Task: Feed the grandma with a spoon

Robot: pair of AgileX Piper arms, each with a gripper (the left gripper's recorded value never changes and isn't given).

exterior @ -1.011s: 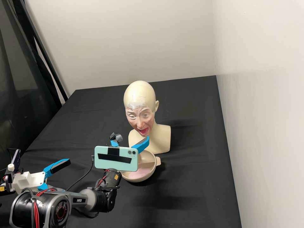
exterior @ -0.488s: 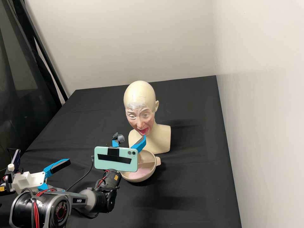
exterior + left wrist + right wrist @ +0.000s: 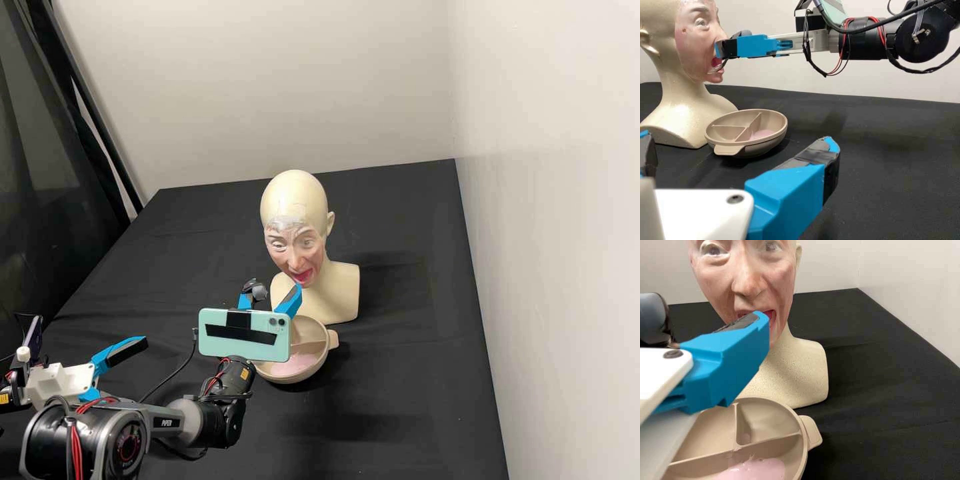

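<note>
My high camera sits up at the near end of the bench, looking forward and down across it toward the far wall from middling range. The left wrist camera rides low over the bench and well back. It faces sideways, so the grandma head stands in profile at the upper left, with the right gripper seen side-on. The right wrist camera is close in, facing her head-on. All three share the head and the bowl.
</note>
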